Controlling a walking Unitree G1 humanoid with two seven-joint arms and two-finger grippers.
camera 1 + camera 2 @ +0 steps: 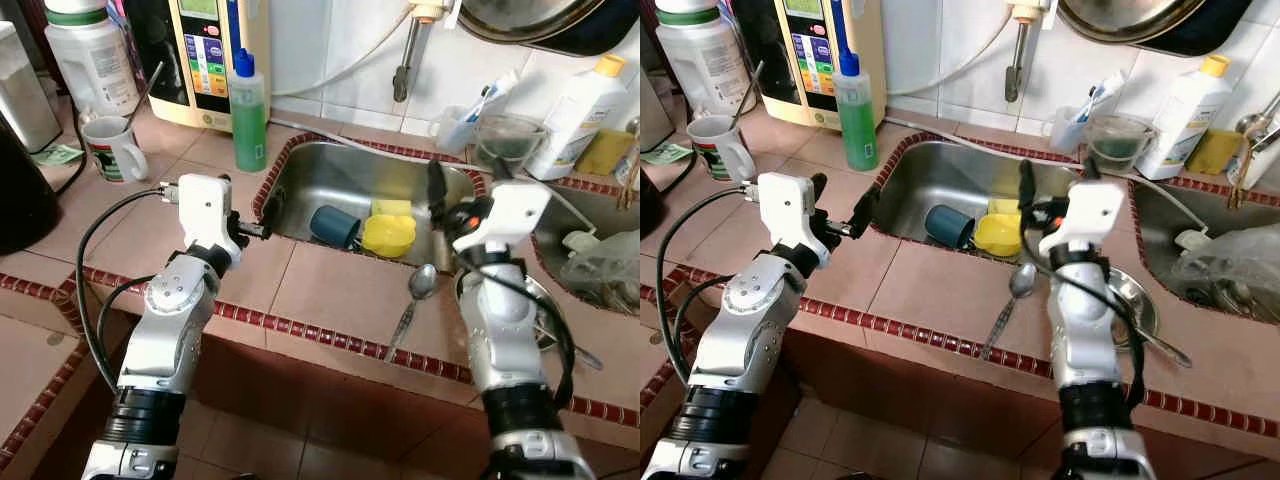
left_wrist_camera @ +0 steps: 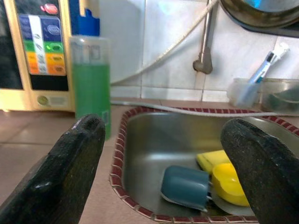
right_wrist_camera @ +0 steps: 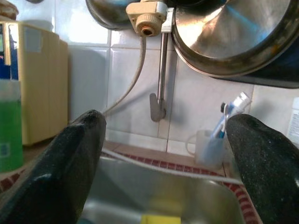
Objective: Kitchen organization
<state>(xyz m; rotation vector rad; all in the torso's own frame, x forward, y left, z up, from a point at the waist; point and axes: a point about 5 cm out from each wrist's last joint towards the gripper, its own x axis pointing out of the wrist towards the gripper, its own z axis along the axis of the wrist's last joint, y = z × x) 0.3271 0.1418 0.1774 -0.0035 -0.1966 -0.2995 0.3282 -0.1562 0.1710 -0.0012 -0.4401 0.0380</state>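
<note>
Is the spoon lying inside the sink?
No, the spoon lies on the tiled counter in front of the sink.

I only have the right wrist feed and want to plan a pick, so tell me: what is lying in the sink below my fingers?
Observer: A dark blue cup lies on its side in the sink, next to a yellow bowl and a yellow sponge.
Operator: Is anything on the counter in front of the sink?
Observer: Yes, a metal spoon lies on the tiles just before the sink's front rim, beside the right arm.
Operator: Where is the other arm?
Observer: The left gripper is open at the sink's left rim, pointing level toward the back wall.
Operator: And mine?
Observer: The right gripper is open above the sink's right part, holding nothing.
</note>
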